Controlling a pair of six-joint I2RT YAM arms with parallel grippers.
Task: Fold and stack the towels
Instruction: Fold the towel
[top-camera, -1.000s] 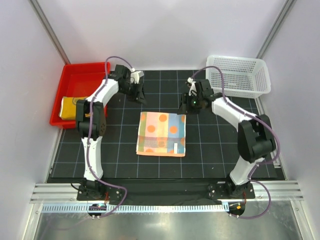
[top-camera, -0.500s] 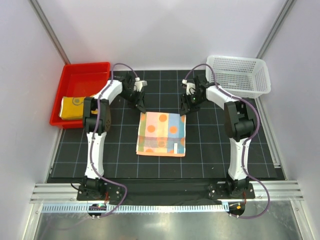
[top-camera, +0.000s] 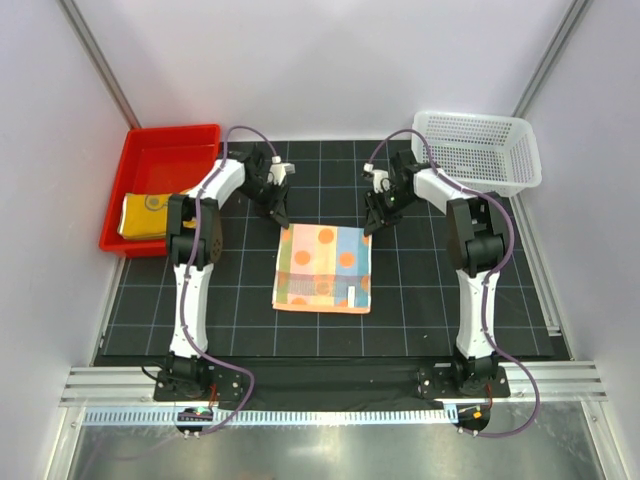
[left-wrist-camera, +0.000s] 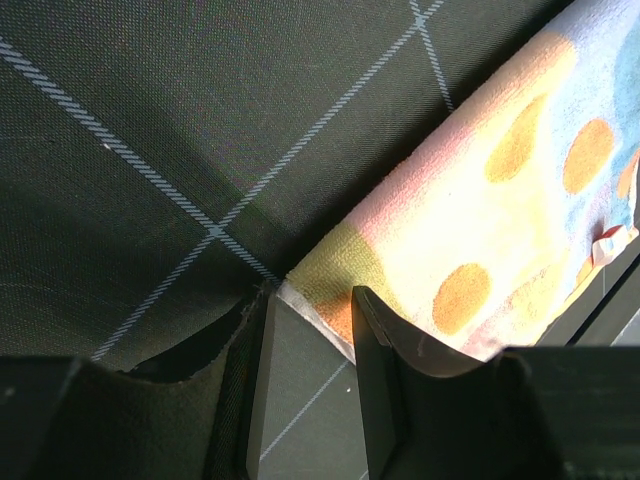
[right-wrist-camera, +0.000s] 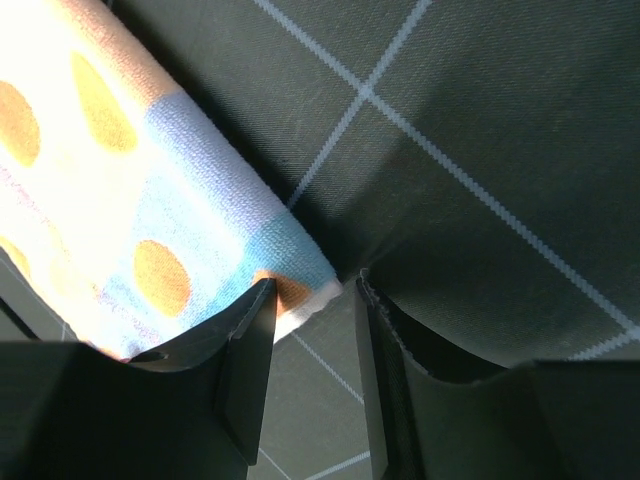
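The polka-dot towel (top-camera: 324, 266) lies flat on the black grid mat in the middle. My left gripper (top-camera: 282, 218) is open, its jaws straddling the towel's far left corner (left-wrist-camera: 310, 290). My right gripper (top-camera: 368, 222) is open, its jaws straddling the far right corner (right-wrist-camera: 310, 280). Both sets of fingers rest low on the mat. A folded yellow-orange towel (top-camera: 143, 214) lies in the red tray (top-camera: 165, 150). The green towel is out of view.
The red tray stands at the back left. A white mesh basket (top-camera: 480, 150) stands at the back right. The black grid mat (top-camera: 420, 310) covers the table. Grey walls enclose the back and both sides.
Both grippers have come down and inward from above the mat to the towel's two far corners. The towel has not moved.
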